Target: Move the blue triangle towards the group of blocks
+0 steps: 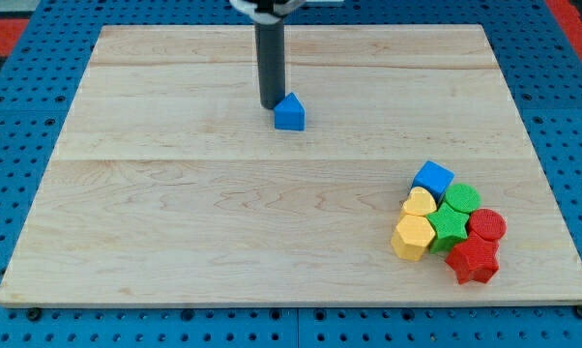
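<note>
The blue triangle (290, 113) sits on the wooden board (175, 213) in the upper middle of the view. My tip (271, 104) rests just to the left of it and slightly above, almost touching its side. The group of blocks lies at the lower right: a blue cube (432, 180), a yellow heart (419, 203), a yellow hexagon (412, 237), a green star (451, 223), a green block (462, 199), a red cylinder (486, 225) and a red star (473, 260). They are packed together, touching.
The board lies on a blue perforated table (30, 135). The board's right edge runs close to the group of blocks.
</note>
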